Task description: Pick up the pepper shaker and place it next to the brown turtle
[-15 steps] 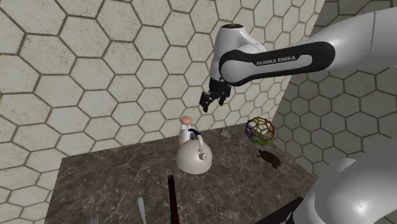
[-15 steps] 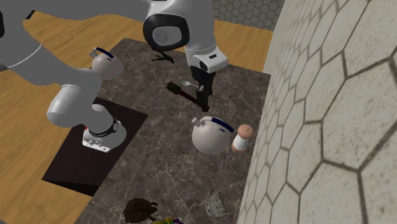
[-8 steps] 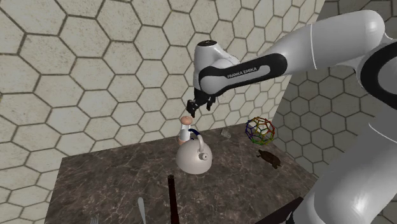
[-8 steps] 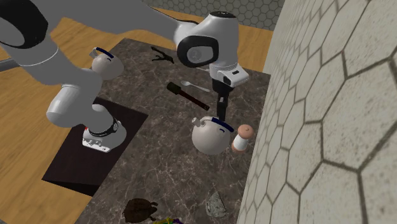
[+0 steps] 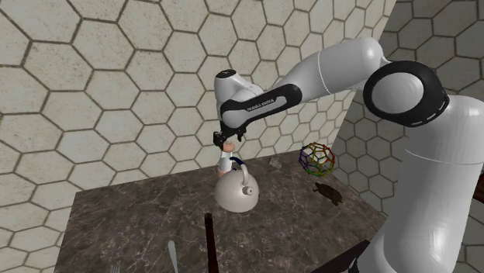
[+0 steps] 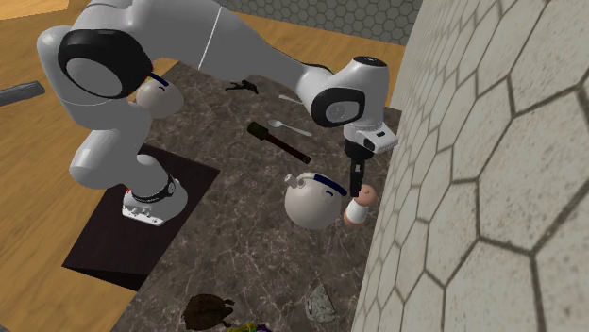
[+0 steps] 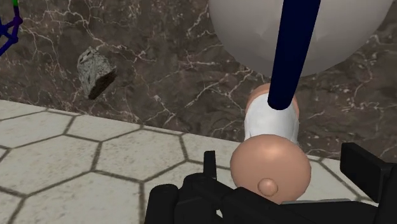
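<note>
Pepper shaker (image 5: 224, 160) beside kettle (image 5: 235, 194), knob inside the parted hand (image 5: 226, 141)

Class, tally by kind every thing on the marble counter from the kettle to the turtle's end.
Kettle: 1
Pepper shaker: 1
Grey stone: 1
Wire ball: 1
Turtle: 1
Total: 5

Shoulder view: shaker (image 5: 226, 159) is boxed in, w/ wall (image 5: 116, 93) right behind at 12 and kettle (image 5: 235, 192) just beside at 5; open from above. Bare counter (image 5: 287, 205) betw. kettle and turtle (image 5: 329, 192), at turtle's 9. Wire ball (image 5: 316, 157) at its 12, grey rock (image 5: 275, 164) at 10.
</note>
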Controlling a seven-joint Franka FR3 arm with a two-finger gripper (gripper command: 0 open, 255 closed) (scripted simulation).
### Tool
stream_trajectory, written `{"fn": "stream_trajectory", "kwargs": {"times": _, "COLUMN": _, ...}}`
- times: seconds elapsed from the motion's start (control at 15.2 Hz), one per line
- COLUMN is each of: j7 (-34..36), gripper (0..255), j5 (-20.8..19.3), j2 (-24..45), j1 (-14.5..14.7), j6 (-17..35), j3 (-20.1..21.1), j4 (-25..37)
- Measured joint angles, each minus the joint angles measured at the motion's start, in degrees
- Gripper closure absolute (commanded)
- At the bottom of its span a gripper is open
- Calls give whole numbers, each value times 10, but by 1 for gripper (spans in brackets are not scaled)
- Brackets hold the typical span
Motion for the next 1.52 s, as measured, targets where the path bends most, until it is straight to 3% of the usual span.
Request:
{"fn": "stream_trajectory", "kwargs": {"times": 0.53, "j7": 14, "gripper": 0, "j5": -19, "j2": 51, "j1": -1, "j6": 34, "j3": -10, "j4": 12}}
{"fn": "stream_trajectory", "kwargs": {"times": 0.99, "j7": 15, "gripper": 0, "j5": -21, "j2": 57, "j1": -2, "j6": 42, "j3": -11, "j4": 11}}
{"fn": "stream_trajectory", "kwargs": {"times": 1.06, "j7": 15, "gripper": 255, "j5": -21, "j2": 57, "j1": -2, "j6": 42, "j3": -11, "j4": 11}}
{"fn": "stream_trajectory", "kwargs": {"times": 1.52, "j7": 15, "gripper": 255, "j5": -21, "j2": 56, "j1": -2, "j6": 42, "j3": -11, "j4": 11}}
